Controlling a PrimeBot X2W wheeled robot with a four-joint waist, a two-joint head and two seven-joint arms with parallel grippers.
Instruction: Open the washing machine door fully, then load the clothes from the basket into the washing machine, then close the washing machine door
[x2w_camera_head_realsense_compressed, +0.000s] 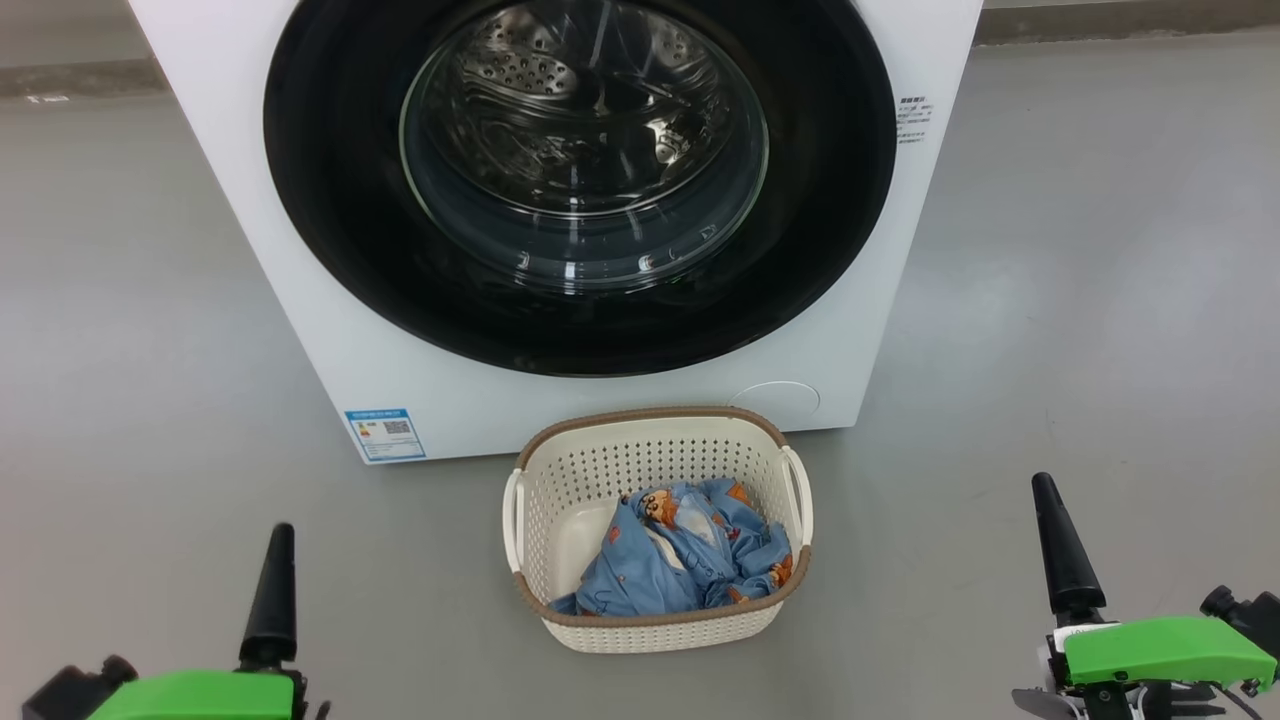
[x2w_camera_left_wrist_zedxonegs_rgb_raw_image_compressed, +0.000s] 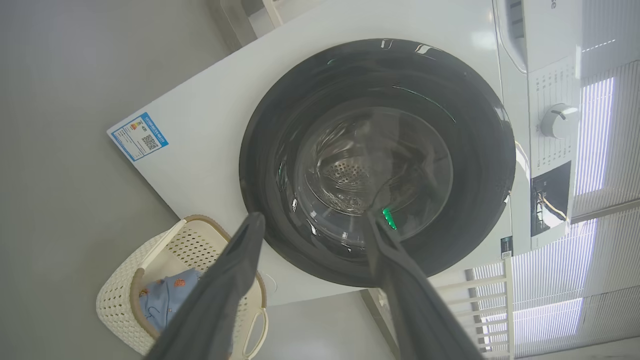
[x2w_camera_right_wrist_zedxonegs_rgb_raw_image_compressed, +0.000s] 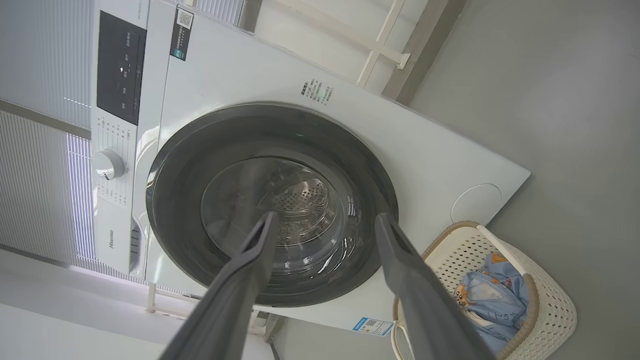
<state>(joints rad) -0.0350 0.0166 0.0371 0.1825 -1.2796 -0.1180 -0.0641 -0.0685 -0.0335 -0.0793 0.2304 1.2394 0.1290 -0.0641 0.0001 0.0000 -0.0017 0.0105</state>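
— Left gripper (x2w_camera_left_wrist_zedxonegs_rgb_raw_image_compressed: 314, 220) looks wide open on its own wrist cam, both fingers spread with nothing between them, pointing at the washing machine door (x2w_camera_left_wrist_zedxonegs_rgb_raw_image_compressed: 270, 150). Right gripper (x2w_camera_right_wrist_zedxonegs_rgb_raw_image_compressed: 326, 217) is the same deal, splayed and empty. The head cam is less help tbh, it gives one dark finger per side, sticking up over the grey floor (x2w_camera_head_realsense_compressed: 1100, 300), well apart from everything.

— Agreed. The head cam is the one for layout though. The door sits shut, flush on the white washing machine (x2w_camera_head_realsense_compressed: 330, 350). The basket (x2w_camera_head_realsense_compressed: 650, 412) is on the floor right in front of it, below the door, far rim just beside the round filter cap (x2w_camera_head_realsense_compressed: 775, 398). The clothes (x2w_camera_head_realsense_compressed: 680, 560) are bunched in the near right part of the basket, blue with an orange cartoon print.

— The wrist cams add the top of the machine. You get the dial (x2w_camera_left_wrist_zedxonegs_rgb_raw_image_compressed: 559, 121) from the left one and the dark display panel (x2w_camera_right_wrist_zedxonegs_rgb_raw_image_compressed: 120, 70) from the right. The blue label (x2w_camera_head_realsense_compressed: 385, 433) sits at the lower left corner, print too small to read.
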